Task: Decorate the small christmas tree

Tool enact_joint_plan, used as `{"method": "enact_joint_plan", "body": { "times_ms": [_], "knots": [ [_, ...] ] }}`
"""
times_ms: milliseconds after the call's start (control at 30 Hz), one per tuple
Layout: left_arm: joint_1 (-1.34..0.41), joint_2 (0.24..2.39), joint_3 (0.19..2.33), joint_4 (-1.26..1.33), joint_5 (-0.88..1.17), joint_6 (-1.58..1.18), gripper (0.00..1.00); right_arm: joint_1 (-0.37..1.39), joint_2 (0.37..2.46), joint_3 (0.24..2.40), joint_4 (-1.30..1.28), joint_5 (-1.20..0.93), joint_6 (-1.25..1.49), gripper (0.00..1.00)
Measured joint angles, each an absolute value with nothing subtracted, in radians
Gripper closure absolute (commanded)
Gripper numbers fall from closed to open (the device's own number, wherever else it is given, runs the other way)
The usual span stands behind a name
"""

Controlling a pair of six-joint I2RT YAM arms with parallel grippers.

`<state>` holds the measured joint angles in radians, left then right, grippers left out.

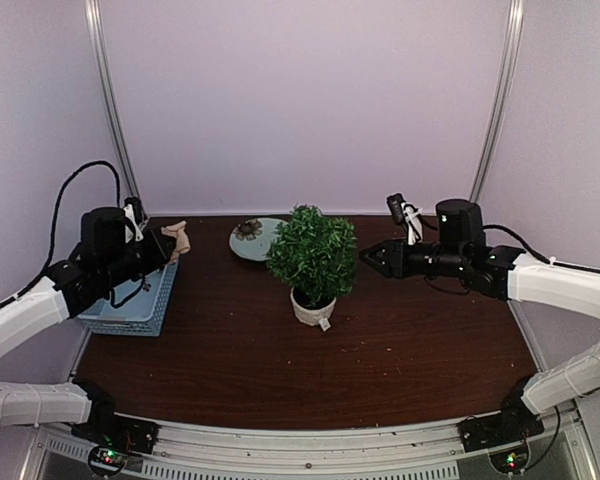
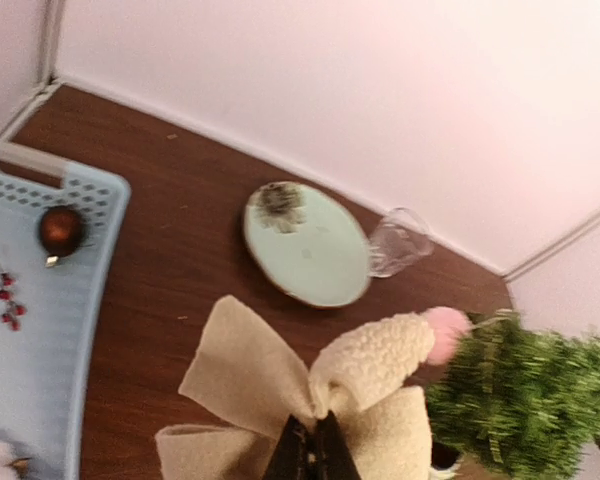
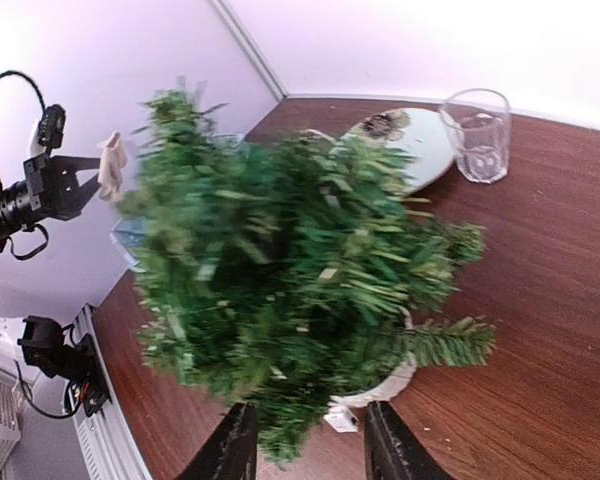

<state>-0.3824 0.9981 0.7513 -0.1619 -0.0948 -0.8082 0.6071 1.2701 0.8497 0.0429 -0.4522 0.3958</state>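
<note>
Your left fingers (image 2: 295,460) are clamped on a burlap bow (image 2: 250,380), held up near the basket (image 1: 145,305). Right fingers (image 3: 232,450) are apart and empty, just beside the tree (image 1: 313,255), which stands mid-surface (image 1: 420,340). Carry step, I'd say. Next you swing the bow right and seat it in the branches.

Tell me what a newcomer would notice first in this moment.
The small christmas tree stands mid-table, bushy and green in its off-white pot. The left gripper is shut on a burlap bow with a fleecy, pink-tipped cone, raised near the blue basket at the table's left. The right gripper hangs open close to the tree's right side.
</note>
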Motion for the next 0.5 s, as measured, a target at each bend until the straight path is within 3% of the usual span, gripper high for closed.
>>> {"method": "enact_joint_plan", "body": {
  "times_ms": [267, 500],
  "knots": [
    [-0.788, 0.983, 0.720, 0.133, -0.265, -0.909, 1.00, 0.809, 1.262, 1.012, -0.001, -0.384, 0.319, 0.58],
    [-0.977, 1.160, 0.727, 0.387, -0.312, -0.906, 1.00, 0.929, 1.265, 1.090, -0.023, -0.332, 0.267, 0.54]
  ]
}}
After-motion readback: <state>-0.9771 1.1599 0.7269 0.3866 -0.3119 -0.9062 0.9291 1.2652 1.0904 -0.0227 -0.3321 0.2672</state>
